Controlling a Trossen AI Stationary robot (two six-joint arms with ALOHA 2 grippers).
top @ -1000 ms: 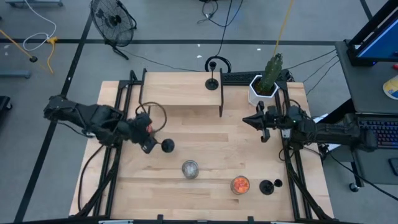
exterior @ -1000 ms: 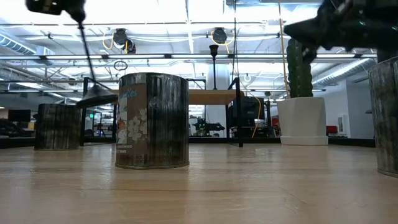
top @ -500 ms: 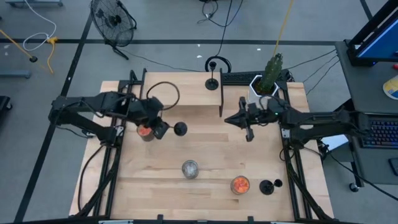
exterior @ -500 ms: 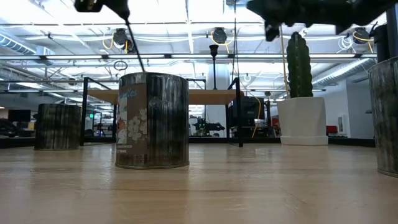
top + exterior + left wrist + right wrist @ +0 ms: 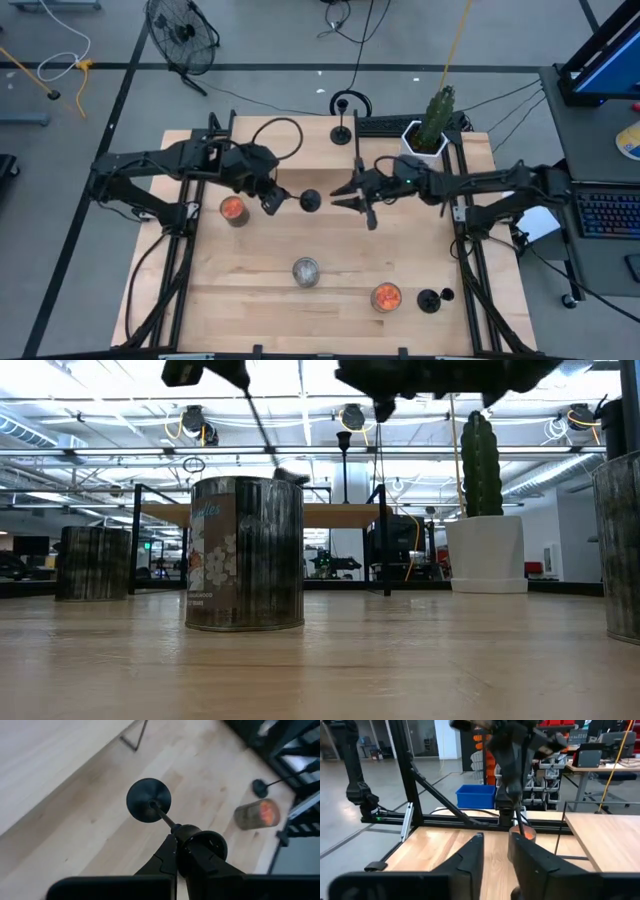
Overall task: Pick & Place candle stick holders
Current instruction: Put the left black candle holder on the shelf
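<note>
My left gripper (image 5: 270, 198) is shut on a black candle stick holder and carries it above the table's middle. The holder's disc base (image 5: 311, 200) points toward my right gripper (image 5: 340, 197). That gripper stands open and level a little to the base's right and touches nothing. In the right wrist view its fingers (image 5: 470, 855) frame the left arm ahead. A second holder (image 5: 342, 134) stands by its base on the raised wooden shelf (image 5: 300, 150) at the back. A third (image 5: 430, 300) is at the near right corner. My left gripper pinches the holder's cup top (image 5: 201, 846) between its two fingers, coming slanting down from the table's left. The thin stem (image 5: 162, 816) runs on beyond the fingertips to the disc base (image 5: 148, 800). The holder is lifted clear, tilted, base lowest (image 5: 290, 477).
An orange-filled jar (image 5: 232, 208) stands under the left arm and another (image 5: 386, 296) near the front right. A silver can (image 5: 305, 271) stands front centre. A potted cactus (image 5: 430, 128) is at the back right. The shelf's thin black legs (image 5: 356, 160) stand close behind both grippers.
My left gripper has carried the holder up and toward the table's right and far side, into the middle. My right gripper has swept from the right edge toward the table's middle, rising, has come close to the holder's base, and has opened.
</note>
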